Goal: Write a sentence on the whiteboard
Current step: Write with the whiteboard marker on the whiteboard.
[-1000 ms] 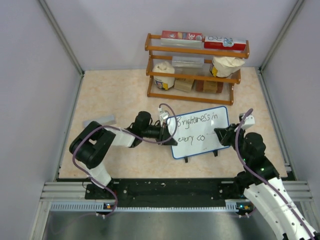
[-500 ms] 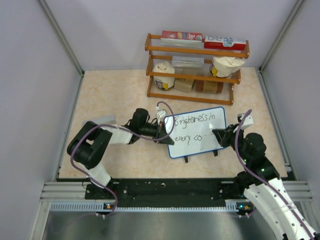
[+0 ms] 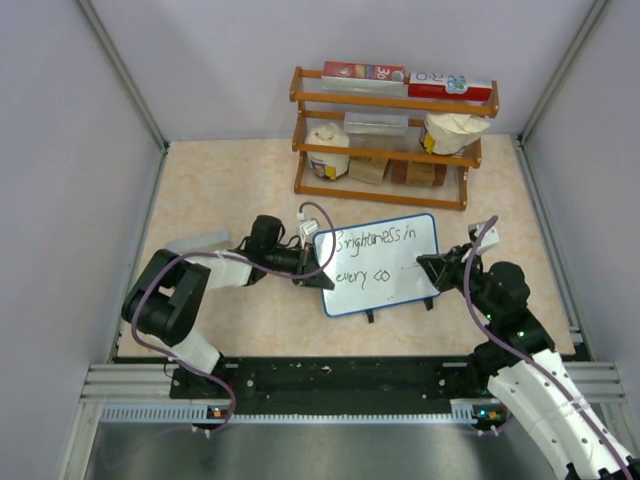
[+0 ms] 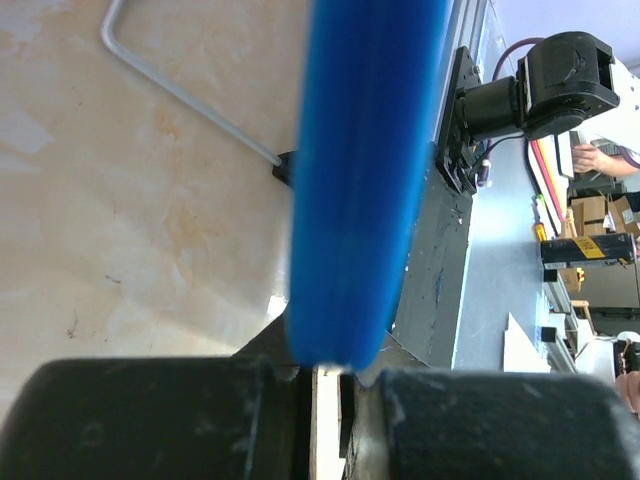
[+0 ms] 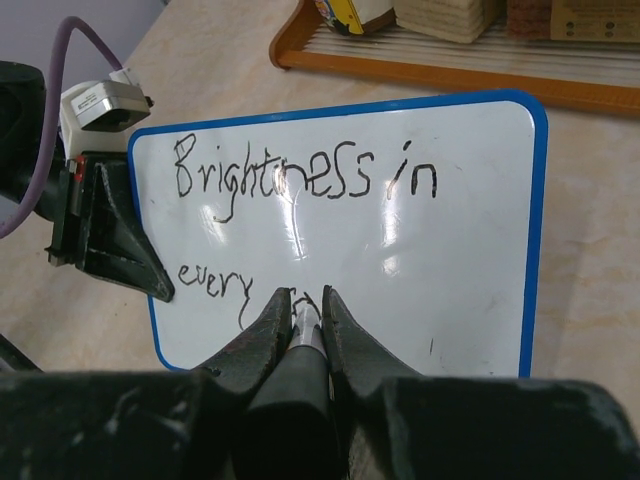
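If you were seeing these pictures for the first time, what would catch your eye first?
The whiteboard in the centre bears black lettering, "Brightness in every co", unfinished. The left gripper clamps its left edge, while the right gripper holds a marker at the second line. A wooden rack of groceries stands behind.

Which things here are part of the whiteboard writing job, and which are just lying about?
In use: whiteboard, sentence, marker.
Lying about: wooden rack, red boxes on it, grey object at left.
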